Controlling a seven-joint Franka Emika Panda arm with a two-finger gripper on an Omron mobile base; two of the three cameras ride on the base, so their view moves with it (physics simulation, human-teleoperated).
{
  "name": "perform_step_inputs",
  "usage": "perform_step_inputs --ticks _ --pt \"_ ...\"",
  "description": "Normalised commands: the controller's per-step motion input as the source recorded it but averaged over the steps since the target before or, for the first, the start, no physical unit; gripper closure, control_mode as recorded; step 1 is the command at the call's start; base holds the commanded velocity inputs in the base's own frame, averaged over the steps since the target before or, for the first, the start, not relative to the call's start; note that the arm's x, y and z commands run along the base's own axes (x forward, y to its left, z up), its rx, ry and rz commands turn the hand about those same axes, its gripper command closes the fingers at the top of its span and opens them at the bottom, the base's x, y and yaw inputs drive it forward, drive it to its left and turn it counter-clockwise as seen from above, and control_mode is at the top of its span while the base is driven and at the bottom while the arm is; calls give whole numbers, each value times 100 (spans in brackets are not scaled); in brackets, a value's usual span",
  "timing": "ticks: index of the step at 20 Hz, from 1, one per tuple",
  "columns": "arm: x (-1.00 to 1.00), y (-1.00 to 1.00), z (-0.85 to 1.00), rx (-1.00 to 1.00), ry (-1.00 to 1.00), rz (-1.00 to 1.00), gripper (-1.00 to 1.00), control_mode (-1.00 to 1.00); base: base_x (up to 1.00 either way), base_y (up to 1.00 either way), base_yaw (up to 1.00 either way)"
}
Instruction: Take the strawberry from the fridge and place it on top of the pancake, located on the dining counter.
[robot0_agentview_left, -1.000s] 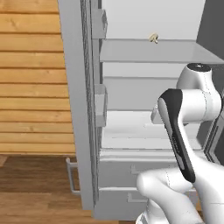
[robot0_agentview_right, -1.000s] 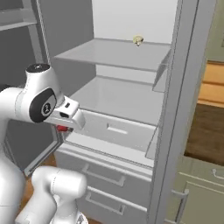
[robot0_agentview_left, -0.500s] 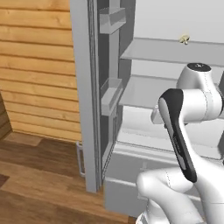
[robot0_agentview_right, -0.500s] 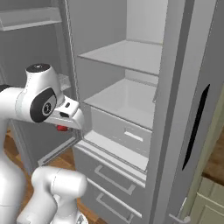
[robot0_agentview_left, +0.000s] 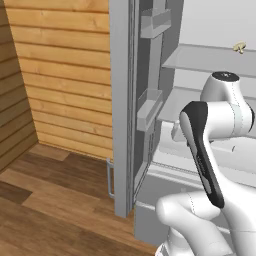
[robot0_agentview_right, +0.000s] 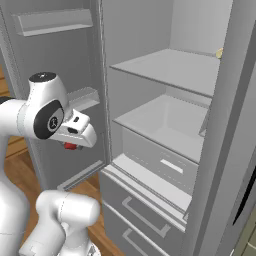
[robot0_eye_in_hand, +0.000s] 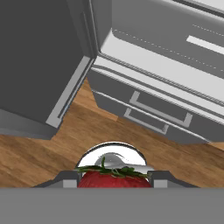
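Note:
The strawberry (robot0_eye_in_hand: 113, 180), bright red with green leaves, sits between the two dark fingertips of my gripper (robot0_eye_in_hand: 113, 181), which is shut on it. From the right base view the strawberry (robot0_agentview_right: 70, 146) shows as a red spot under the white hand, where my gripper (robot0_agentview_right: 72, 145) hangs in front of the open left door. The fridge (robot0_agentview_right: 170, 70) stands open with pale grey shelves, and its grey door (robot0_agentview_left: 122, 100) is seen edge-on. Below the hand lie the fridge's two lower drawers (robot0_eye_in_hand: 157, 109). The pancake and the dining counter are out of view.
A small tan mushroom (robot0_agentview_left: 240, 47) lies on the upper shelf, also at the right edge (robot0_agentview_right: 219, 52). A wood-plank wall (robot0_agentview_left: 60, 75) stands left of the fridge. The wood floor (robot0_agentview_left: 50, 200) spreads below, and door bins (robot0_agentview_right: 82, 97) jut out behind the hand.
The whole picture has shifted, so the camera has moved: the fridge slides right in the left base view and looms nearer in the right one. The gripper keeps its hold on the strawberry.

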Motion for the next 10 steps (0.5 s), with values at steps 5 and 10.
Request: perform_step_inputs --ticks 5,10 --pt "0 0 0 0 0 0 100 100 -89 -2 75" --pt "0 0 0 0 0 0 100 100 -99 1 63"
